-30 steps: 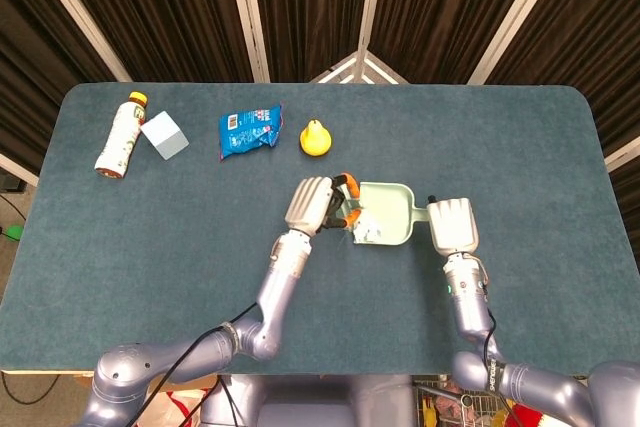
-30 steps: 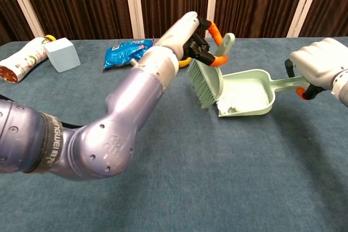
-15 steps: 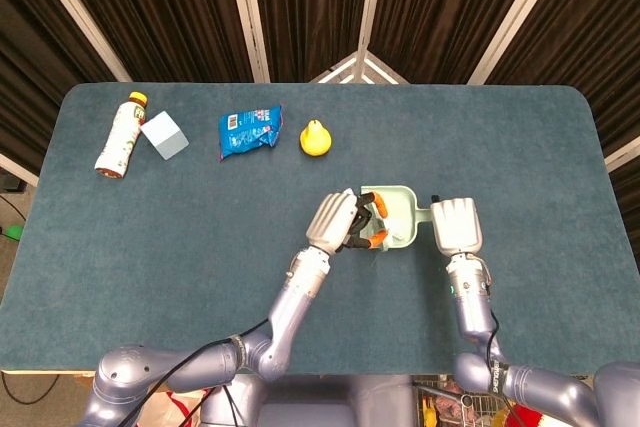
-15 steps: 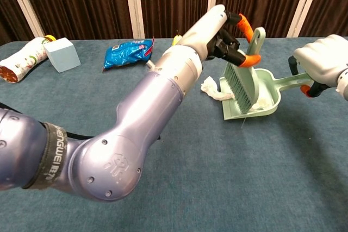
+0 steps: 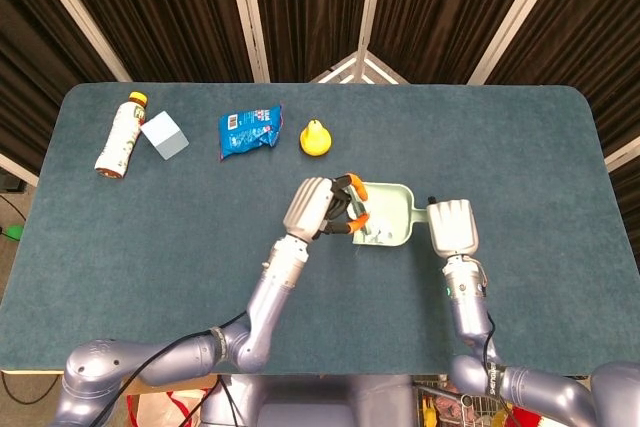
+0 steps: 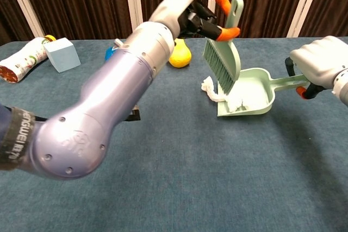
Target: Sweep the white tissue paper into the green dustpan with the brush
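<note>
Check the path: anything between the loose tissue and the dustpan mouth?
Nothing visible. The tissue paper lies against the open lip of the green dustpan, partly inside already. The brush, held by the left hand, hangs above it.

We can read one marking only: "ENGWEI" on the dark band (image 6: pixel 20 132) around the left arm in the chest view. Print on the blue packet (image 5: pixel 248 131) and the bottle (image 5: pixel 118 137) is too small to read.

In the chest view the left arm (image 6: pixel 109 96) hides most of the blue packet (image 6: pixel 110 53). The right hand (image 6: pixel 318 69) covers the dustpan (image 6: pixel 255 93) handle's end; its fingers can partly be seen.
</note>
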Controlling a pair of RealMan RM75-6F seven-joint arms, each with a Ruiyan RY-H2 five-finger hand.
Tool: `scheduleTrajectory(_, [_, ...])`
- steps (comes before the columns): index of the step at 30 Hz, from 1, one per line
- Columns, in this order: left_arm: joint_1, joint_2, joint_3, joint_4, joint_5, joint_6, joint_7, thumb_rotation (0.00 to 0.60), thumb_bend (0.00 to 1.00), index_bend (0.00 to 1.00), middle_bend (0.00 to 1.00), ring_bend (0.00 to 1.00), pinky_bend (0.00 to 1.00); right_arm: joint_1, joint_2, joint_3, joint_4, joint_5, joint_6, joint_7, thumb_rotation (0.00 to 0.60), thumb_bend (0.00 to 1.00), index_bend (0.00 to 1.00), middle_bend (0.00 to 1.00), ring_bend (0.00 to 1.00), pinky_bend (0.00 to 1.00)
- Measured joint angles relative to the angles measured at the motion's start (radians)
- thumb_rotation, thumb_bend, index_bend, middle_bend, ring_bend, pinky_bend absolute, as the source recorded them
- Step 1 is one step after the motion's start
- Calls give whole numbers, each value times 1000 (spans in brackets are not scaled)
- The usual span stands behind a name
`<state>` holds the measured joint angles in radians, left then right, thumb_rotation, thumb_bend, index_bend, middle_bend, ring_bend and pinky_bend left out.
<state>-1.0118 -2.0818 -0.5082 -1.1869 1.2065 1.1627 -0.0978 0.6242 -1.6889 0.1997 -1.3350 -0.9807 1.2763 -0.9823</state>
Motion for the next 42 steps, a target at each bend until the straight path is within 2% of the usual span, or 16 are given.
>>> scheduleTrajectory(15, [93, 155, 15, -118, -8, 13, -8, 600, 372, 779, 951, 979, 1000, 9, -43, -17, 50, -30, -19, 29, 600, 544, 612, 819, 839, 878])
scheduleTrajectory(28, [108, 187, 21, -128, -27, 9, -10, 600, 372, 779, 952, 979, 1000, 18, -78, -33, 67, -92, -34, 80, 600, 546, 613, 819, 839, 878])
scheduleTrajectory(42, [113, 214, 33, -132, -74, -18, 51, 600, 373, 779, 954, 980, 1000, 11, -81, -42, 9, -110, -34, 70, 600, 547, 613, 819, 839, 878])
